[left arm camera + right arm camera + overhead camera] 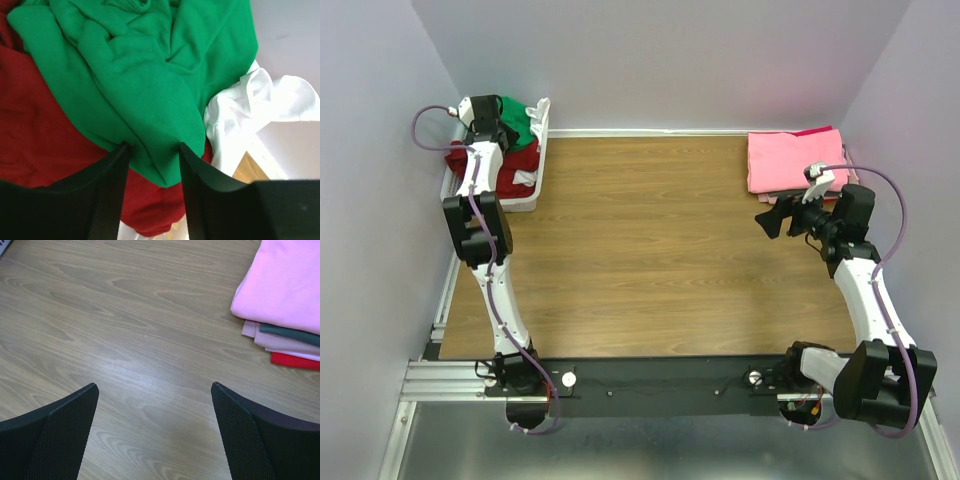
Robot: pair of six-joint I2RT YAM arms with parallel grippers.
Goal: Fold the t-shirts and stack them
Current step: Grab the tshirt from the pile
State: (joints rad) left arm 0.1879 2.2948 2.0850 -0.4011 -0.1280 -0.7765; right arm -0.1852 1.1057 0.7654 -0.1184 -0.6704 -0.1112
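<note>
The bright green t-shirt [522,122] lies crumpled on top of a dark red t-shirt [523,160] in the white basket [525,203] at the far left. My left gripper [504,133] is down in the basket. In the left wrist view it [152,147] is closing on a fold of the green t-shirt [140,85], with the red t-shirt [35,130] beneath. A folded stack topped by a pink t-shirt [790,160] sits at the far right. My right gripper [770,218] is open and empty just in front of it, above bare table [155,390].
A white cloth [260,105] lies in the basket beside the green shirt, at the basket's back right corner [542,105]. The stack [285,285] shows pink, grey and red layers. Walls close in the table on the left, back and right.
</note>
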